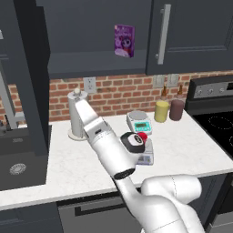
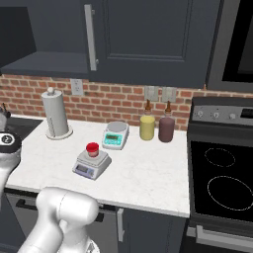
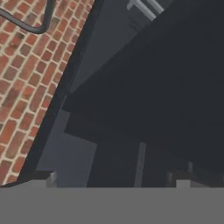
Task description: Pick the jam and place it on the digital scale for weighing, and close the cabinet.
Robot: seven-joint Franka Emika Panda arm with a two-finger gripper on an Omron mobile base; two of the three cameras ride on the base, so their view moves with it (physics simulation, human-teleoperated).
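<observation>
the jam (image 2: 92, 148) sits on the silver platform of the digital scale (image 2: 91, 165), which stands on the white counter (image 2: 148, 173) toward its front edge. in the left base view the jam (image 1: 142, 136) peeks out just past the arm's dark wrist joint, with the digital scale (image 1: 146, 154) under it. at about 1 o'clock from the jam, near it, is the white scale (image 2: 115, 135) with its teal front; further toward 2 o'clock stand a yellow canister (image 2: 147, 127) and a dark maroon one (image 2: 166, 129) by the brick wall. a paper towel roll (image 2: 55, 114) stands at about 10 o'clock from the jam.

the cabinet (image 1: 91, 36) has its left bay open, with a purple box (image 1: 124, 41) on the shelf; the open door (image 1: 25, 77) stands edge-on at the left.

in the hand view the gripper (image 3: 114, 178) faces a dark cabinet panel and a strip of brick; its two tips are set wide apart with nothing between them. it is well apart from the jam; i cannot tell the direction.
</observation>
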